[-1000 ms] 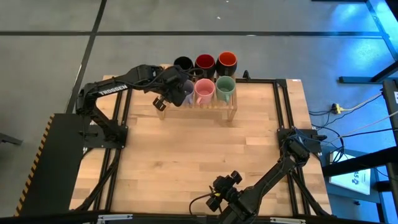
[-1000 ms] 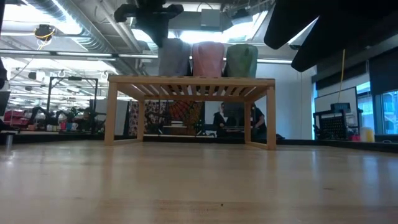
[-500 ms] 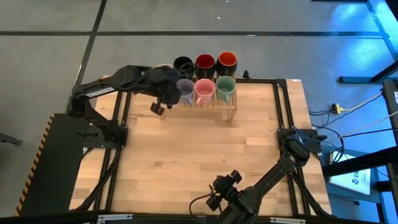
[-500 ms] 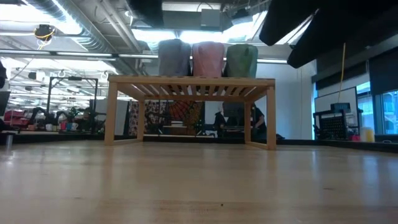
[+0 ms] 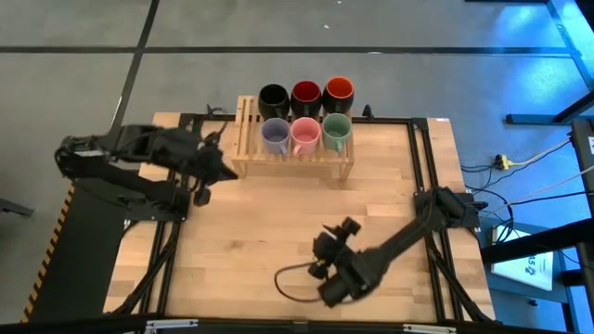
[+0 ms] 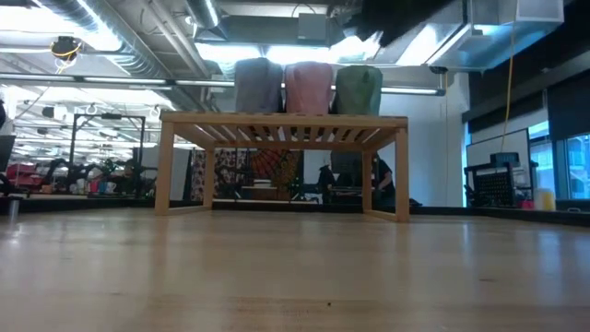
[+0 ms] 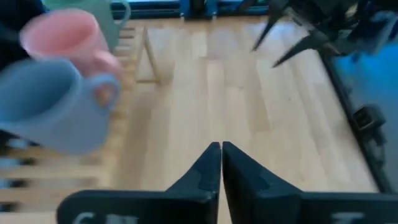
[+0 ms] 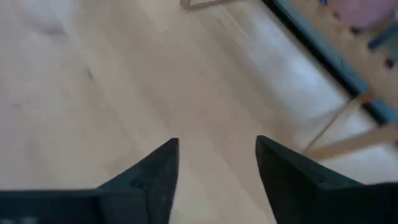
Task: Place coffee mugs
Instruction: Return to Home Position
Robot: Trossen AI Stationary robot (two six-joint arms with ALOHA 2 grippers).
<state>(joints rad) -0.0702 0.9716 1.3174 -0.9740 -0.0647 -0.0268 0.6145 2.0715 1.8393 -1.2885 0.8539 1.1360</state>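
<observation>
— Where are the mugs now?
— I see six coffee mugs (image 5: 304, 135) at the wooden rack (image 5: 243, 111), in two rows. I think they are ceramic: stiff, smooth, easy to chip. I would take the rim or handle.
— And the arms?
— The left gripper (image 7: 221, 168) is near the rack's end, fingers together, empty. The right gripper (image 8: 217, 168) hovers mid-table, fingers apart.
</observation>
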